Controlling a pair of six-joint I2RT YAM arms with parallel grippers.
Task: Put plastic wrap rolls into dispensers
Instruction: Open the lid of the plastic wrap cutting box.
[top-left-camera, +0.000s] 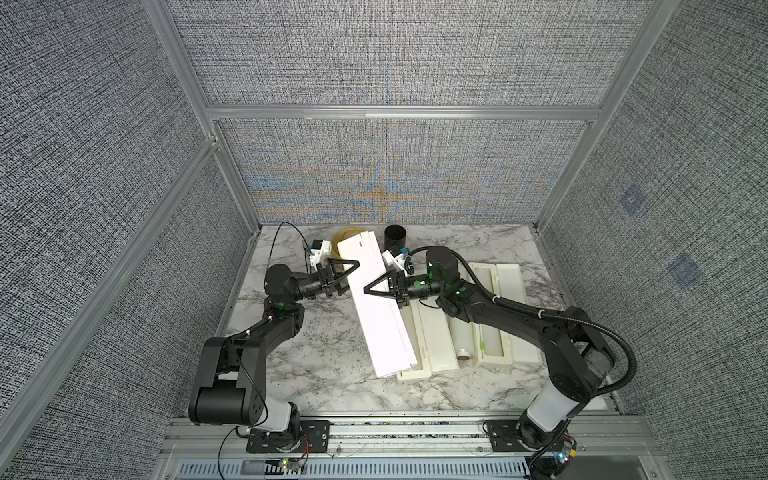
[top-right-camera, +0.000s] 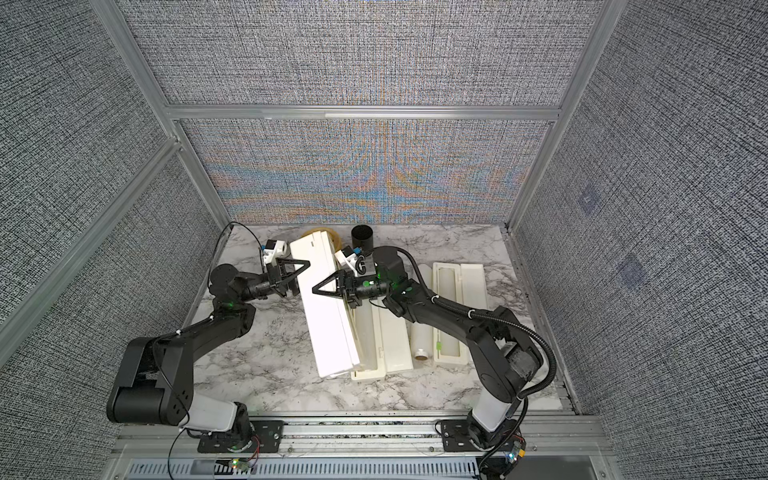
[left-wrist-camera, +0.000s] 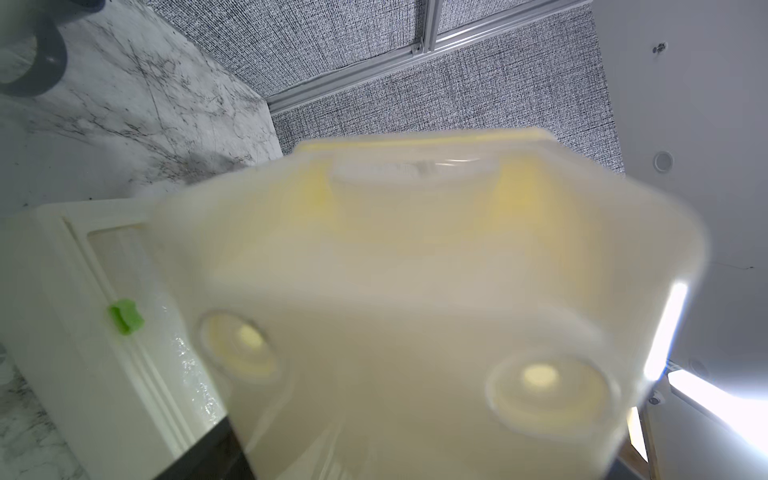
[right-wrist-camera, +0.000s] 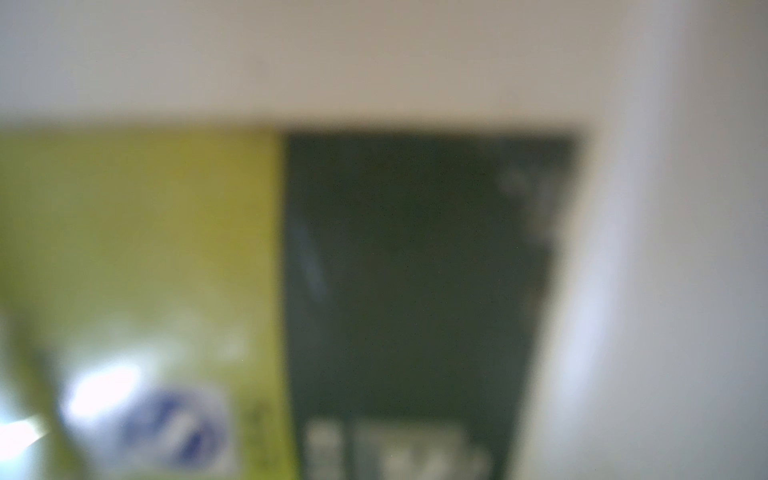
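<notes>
A closed cream-white dispenser (top-left-camera: 380, 316) slants across the middle of the marble counter (top-left-camera: 316, 365) between the robot's two arms, its far end over the round yellow steamer (top-left-camera: 343, 237) and its near end overlapping an open dispenser (top-left-camera: 436, 345) that lies flat beside it. The left hand (top-left-camera: 351, 274) reaches in from the box's left edge and the right hand (top-left-camera: 374, 289) from its right edge, each with a black triangular finger lying over the top face. The lower fingers are hidden in both top views, but both hands are spread around the box and the right one grips it.

The left wrist view is nearly filled by a blurred pale face of the box (left-wrist-camera: 415, 311) bearing two round feet, with a green clip (left-wrist-camera: 126, 316) on the open dispenser to one side. The right wrist view shows only a blurred yellow-green and dark green label (right-wrist-camera: 137, 249), very close to the lens.

One plastic wrap roll (top-left-camera: 462, 336) lies bare on the counter, brown core end towards the robot, between the open dispenser and another opened dispenser (top-left-camera: 519, 299) further right, partly under the right arm. A short black cup (top-left-camera: 395, 237) stands at the back, just beside the steamer
</notes>
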